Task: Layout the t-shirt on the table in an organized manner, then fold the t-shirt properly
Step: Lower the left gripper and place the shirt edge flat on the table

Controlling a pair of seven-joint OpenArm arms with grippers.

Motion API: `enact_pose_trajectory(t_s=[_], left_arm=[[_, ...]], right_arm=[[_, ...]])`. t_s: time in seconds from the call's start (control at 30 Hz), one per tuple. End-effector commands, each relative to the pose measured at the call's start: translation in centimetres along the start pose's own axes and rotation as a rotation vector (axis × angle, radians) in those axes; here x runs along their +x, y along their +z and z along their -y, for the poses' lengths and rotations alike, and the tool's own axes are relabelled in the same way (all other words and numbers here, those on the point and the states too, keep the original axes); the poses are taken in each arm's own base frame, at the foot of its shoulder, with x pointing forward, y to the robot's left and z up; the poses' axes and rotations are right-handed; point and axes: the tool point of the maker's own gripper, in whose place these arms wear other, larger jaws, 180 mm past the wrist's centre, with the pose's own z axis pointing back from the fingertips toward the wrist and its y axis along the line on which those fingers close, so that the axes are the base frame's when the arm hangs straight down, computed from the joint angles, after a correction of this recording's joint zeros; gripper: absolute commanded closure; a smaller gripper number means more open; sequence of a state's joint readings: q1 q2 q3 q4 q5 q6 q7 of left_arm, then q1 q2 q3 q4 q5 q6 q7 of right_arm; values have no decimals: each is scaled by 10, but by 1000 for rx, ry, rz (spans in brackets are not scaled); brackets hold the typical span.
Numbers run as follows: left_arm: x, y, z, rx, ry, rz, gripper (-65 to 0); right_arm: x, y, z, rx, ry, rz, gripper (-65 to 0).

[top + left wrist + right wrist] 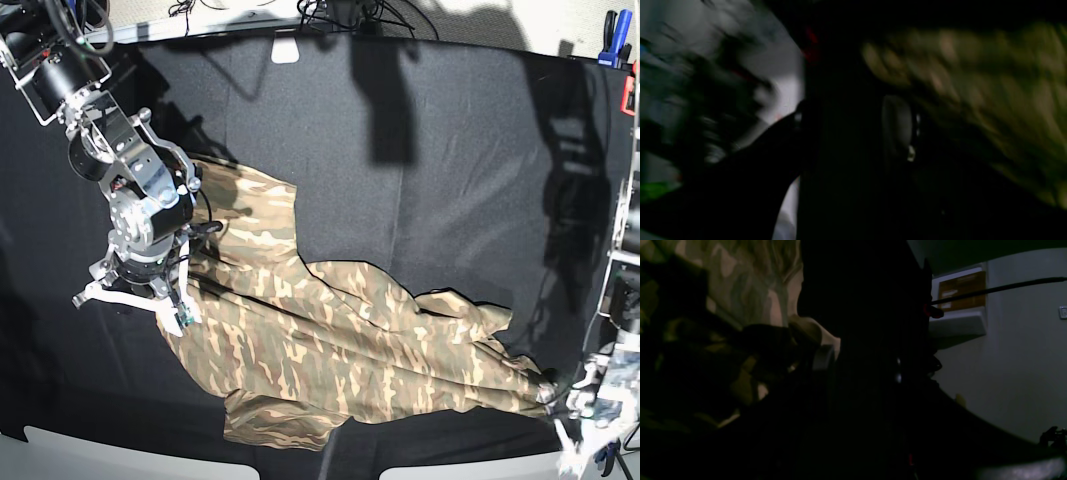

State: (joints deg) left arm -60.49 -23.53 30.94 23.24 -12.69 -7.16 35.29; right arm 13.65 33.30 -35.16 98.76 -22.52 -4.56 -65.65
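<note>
— What do we see, largest first?
— The table (420, 150), draped in black; on it the t-shirt (340, 350) lies rumpled, stretched toward the near edge.
— And the grippers?
— The right gripper (165, 300) sits at the shirt's left end, part open above the fabric; the left gripper (590, 405), blurred at the shirt's right end — we cannot tell.

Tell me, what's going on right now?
Right gripper raised over t-shirt, part open. Left gripper by its right end. Shirt rumpled on table, unfolded. Nothing blocking.
</note>
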Motion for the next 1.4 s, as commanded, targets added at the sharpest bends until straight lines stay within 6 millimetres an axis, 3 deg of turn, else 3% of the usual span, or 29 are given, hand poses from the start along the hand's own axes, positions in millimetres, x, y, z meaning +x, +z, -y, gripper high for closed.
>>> enact_pose_trajectory(t_s=[0.0, 0.13, 0.23, 0.37, 0.53, 0.83, 1.0, 1.13, 1.23, 1.37], left_arm=[[25, 10, -2, -43, 28, 41, -265], [0, 20, 63, -393, 35, -61, -265], [-19, 24, 96, -551, -13, -61, -265], [-44, -1, 91, -421, -11, 13, -265], [-85, -6, 101, -455, 21, -55, -265], [-73, 7, 95, -525, 21, -17, -265], [-61, 29, 115, -702, 27, 39, -265], [-57, 27, 123, -710, 53, 111, -265], [-61, 21, 125, -673, -6, 175, -265], [-82, 12, 134, -632, -70, 159, -265]], right_arm=[[9, 0, 22, -60, -18, 31, -210], [9, 0, 22, -59, -18, 32, -210], [9, 0, 22, -59, -18, 32, -210], [9, 0, 22, -59, -18, 31, -210], [9, 0, 22, -60, -18, 32, -210], [9, 0, 22, -60, -18, 32, -210], [9, 0, 21, -59, -18, 32, -210], [9, 0, 21, -59, -18, 32, -210], [9, 0, 21, -59, -18, 32, -210], [9, 0, 21, -59, -18, 32, -210]])
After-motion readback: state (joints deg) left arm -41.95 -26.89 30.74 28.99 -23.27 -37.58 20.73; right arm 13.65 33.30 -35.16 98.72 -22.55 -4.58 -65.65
